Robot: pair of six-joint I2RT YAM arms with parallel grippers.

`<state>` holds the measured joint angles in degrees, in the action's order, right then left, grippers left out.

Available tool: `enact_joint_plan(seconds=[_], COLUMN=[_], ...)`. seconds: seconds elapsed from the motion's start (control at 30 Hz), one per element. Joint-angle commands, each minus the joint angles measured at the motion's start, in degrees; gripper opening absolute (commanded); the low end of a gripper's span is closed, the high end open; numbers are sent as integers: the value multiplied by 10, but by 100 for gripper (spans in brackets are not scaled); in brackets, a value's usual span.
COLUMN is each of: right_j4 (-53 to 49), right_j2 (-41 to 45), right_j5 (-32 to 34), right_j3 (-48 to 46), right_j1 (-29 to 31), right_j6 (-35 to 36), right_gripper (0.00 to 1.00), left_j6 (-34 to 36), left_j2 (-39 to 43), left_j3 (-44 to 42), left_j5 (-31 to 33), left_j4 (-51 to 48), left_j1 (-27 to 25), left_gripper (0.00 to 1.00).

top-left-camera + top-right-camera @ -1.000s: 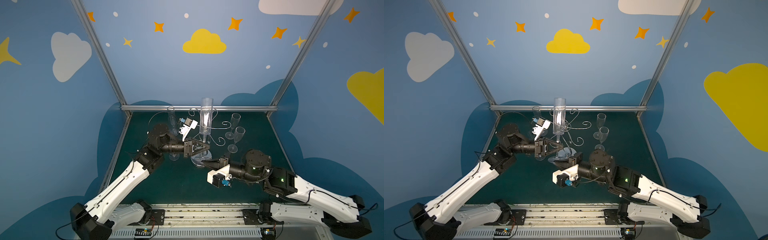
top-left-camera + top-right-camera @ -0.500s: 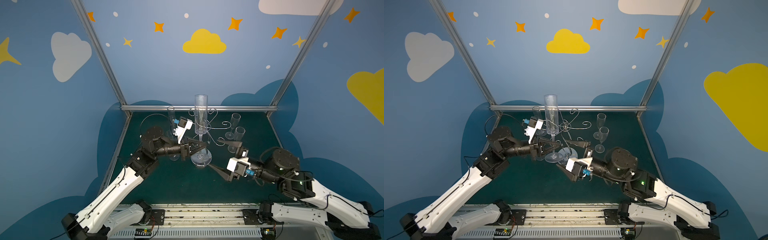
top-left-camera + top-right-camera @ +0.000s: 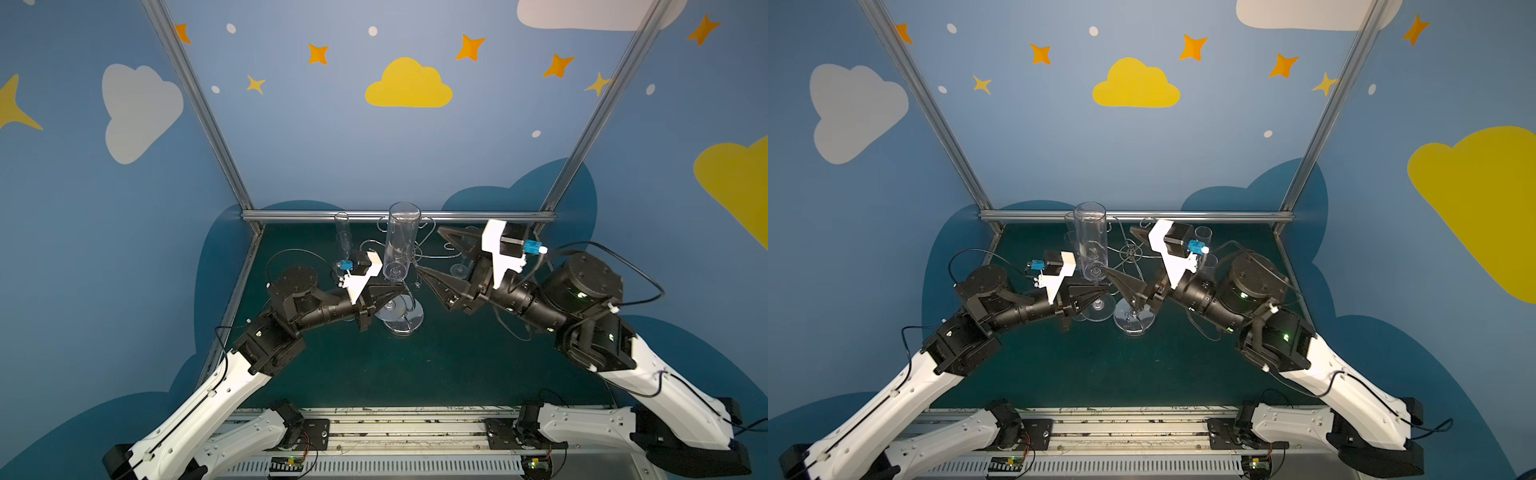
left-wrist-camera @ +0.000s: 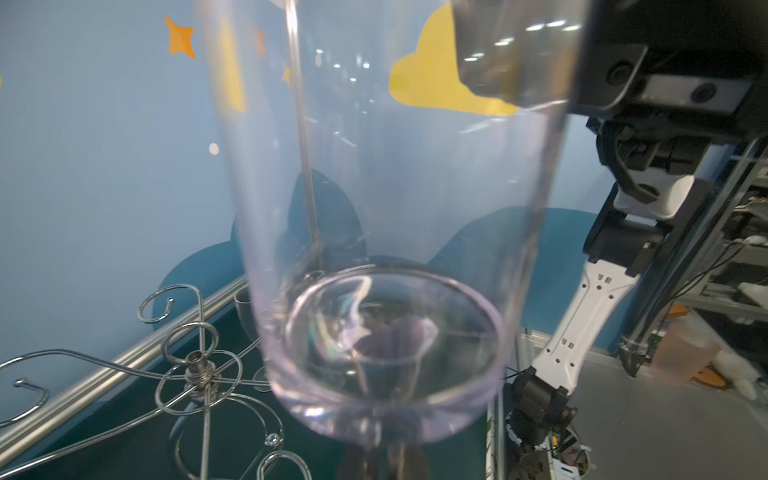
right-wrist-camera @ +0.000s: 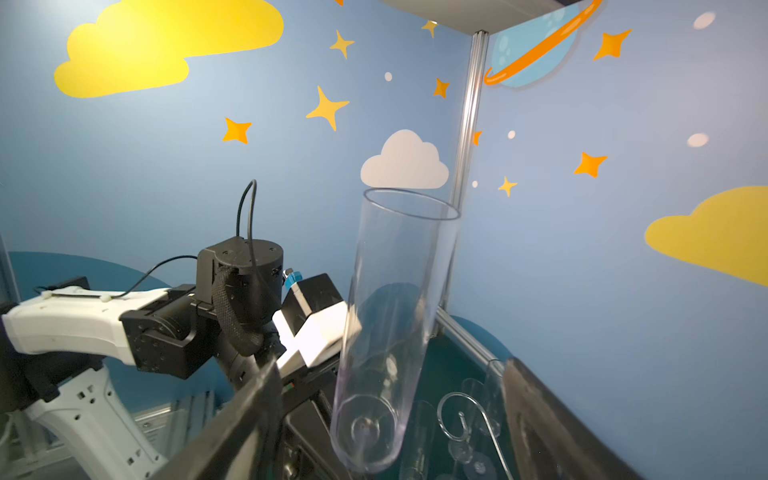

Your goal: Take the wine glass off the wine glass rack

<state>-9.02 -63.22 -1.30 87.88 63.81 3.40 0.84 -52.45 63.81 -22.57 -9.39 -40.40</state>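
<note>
A tall clear wine glass [image 3: 400, 241] [image 3: 1091, 245] stands upright in the air just left of the wine glass rack [image 3: 406, 323] [image 3: 1133, 323], a silver wire stand with scroll arms and a round shiny base. My left gripper [image 3: 395, 289] [image 3: 1096, 296] is shut on the glass's stem below the bowl [image 4: 386, 257]; its fingertips [image 4: 365, 463] barely show. My right gripper [image 3: 432, 252] [image 3: 1119, 250] hangs open over the rack, right of the bowl. In the right wrist view the bowl [image 5: 395, 324] shows between its two fingers [image 5: 249, 415].
Other clear glasses stand on the green mat: some at the left, one behind another, two at the back right [image 3: 1204, 236], partly behind the right arm. A metal rail [image 3: 316, 215] and blue walls close the back. The rack's hub [image 4: 198, 370] lies close beside the held glass.
My right gripper has opened, risen from low near the front and swung up over the rack beside the glass bowl. The left gripper keeps its hold, the glass shifted slightly left.
</note>
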Motion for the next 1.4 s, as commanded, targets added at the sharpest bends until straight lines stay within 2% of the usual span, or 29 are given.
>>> enact_joint_plan(seconds=[0.0,0.23,0.6,0.7,0.9,1.03,1.13,1.27,1.37], right_j4=[-14,23,39,40,52,57,60,68,56], right_j2=[-25,-55,-61,-61,-53,-47,-42,-22,2], right_j5=[-44,-69,-87,-88,-91,-91,-95,-100,-91], right_j3=[23,30,31,30,17,9,2,-23,-45], right_j1=[-8,-19,-33,-34,-37,-37,-38,-38,-38], right_j6=[-52,-89,-109,-107,-101,-95,-89,-69,-56], right_gripper=[80,77,64,57,34,28,26,24,23], left_j6=[64,75,102,108,111,115,115,106,97], left_j2=[10,12,9,7,8,9,12,24,44], left_j3=[2,-13,-17,-15,-10,-8,-11,-17,-31], left_j5=[57,78,114,119,124,130,135,141,151], left_j4=[-7,4,-14,-19,-24,-27,-26,-21,-11], left_j1=[-12,-24,-44,-49,-58,-65,-68,-68,-68], left_gripper=[3,3,3,3,3,4,16,42,49])
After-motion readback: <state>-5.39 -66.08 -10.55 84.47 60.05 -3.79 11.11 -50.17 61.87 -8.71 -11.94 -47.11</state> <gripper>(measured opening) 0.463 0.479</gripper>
